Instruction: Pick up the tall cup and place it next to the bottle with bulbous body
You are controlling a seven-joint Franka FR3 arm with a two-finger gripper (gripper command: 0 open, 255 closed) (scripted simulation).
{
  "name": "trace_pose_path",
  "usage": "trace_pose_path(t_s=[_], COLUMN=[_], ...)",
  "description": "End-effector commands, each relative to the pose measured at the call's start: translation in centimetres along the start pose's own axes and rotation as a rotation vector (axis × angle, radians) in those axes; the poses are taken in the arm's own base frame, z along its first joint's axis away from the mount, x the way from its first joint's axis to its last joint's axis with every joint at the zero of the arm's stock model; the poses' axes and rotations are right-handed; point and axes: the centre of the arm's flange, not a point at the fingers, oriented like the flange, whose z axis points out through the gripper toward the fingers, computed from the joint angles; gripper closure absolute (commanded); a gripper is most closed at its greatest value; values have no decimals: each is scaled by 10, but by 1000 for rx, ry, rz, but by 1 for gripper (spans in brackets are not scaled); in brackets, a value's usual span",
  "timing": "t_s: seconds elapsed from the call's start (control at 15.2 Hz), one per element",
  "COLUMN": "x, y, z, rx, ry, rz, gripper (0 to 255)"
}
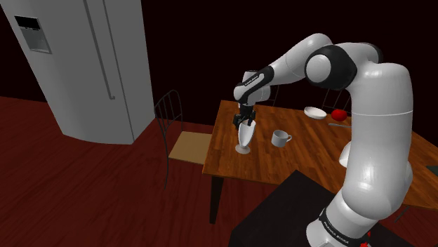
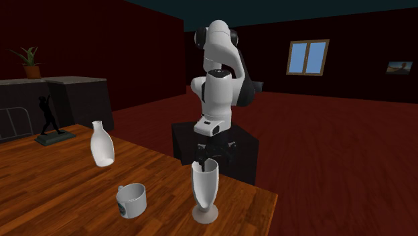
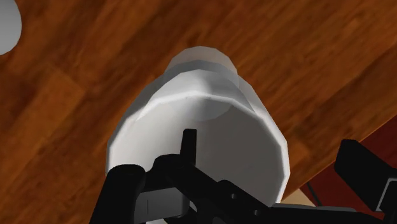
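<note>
Straddling the rim of the tall white footed cup [image 2: 205, 191], the black two-finger gripper [image 2: 204, 161] stands wide: one finger dips inside the cup's mouth while the other hangs outside, clear of the wall. The cup stands upright on the brown wooden table [image 2: 53, 194], near its edge. A short white handled mug [image 2: 132, 200] sits near it. The white bulbous bottle [image 2: 102, 144] stands beyond the mug, well apart from the cup.

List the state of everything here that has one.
tall cup: upright on the table, not lifted.
gripper: open, fingers down at the cup's rim.
bottle: upright on the table, apart from the cup.
mug: upright, mouth up.
fridge: doors shut.
</note>
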Motion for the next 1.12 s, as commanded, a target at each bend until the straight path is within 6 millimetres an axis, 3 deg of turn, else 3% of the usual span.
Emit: trace_pose_path(t_s=[0.0, 0.2, 0.26, 0.86, 1.06], x=[0, 0, 0, 0, 0], y=[0, 0, 0, 0, 0], z=[0, 0, 0, 0, -15], rx=[0, 0, 0, 0, 0], ry=[0, 0, 0, 0, 0], rz=[0, 0, 0, 0, 0], gripper=[0, 0, 255, 255, 255])
